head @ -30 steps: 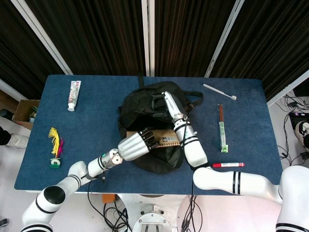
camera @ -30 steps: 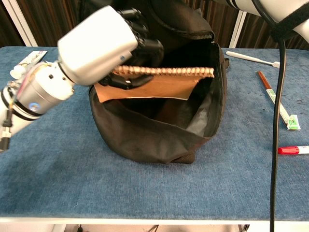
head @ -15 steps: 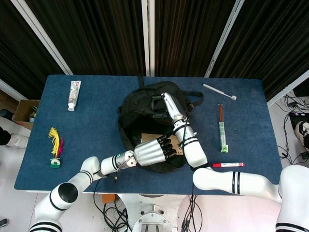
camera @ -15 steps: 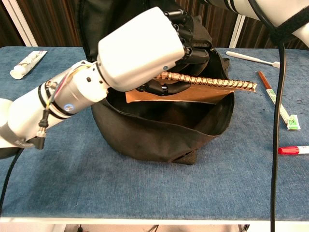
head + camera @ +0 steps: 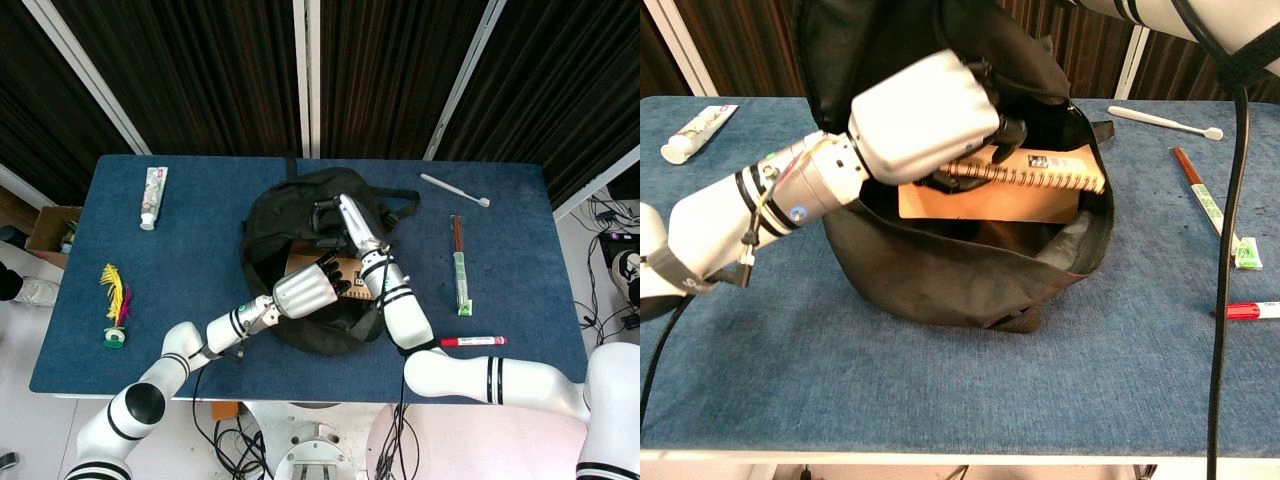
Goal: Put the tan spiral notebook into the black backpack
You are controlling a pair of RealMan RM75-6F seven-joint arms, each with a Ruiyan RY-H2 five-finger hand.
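The head view looks straight down from high up and shows the whole blue bench [image 5: 150, 290]. The chest view sits low and close, looking forward across the bench [image 5: 940, 380]. Both views show the black backpack [image 5: 275, 225] [image 5: 940, 290] in the middle.

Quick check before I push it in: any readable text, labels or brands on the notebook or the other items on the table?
None can be read.
Tan spiral notebook: a dark printed label on the cover, too small and blurred.
Toothpaste tube: print too small.
Chopstick sleeve: markings blurred.
Red marker: white label, unreadable.
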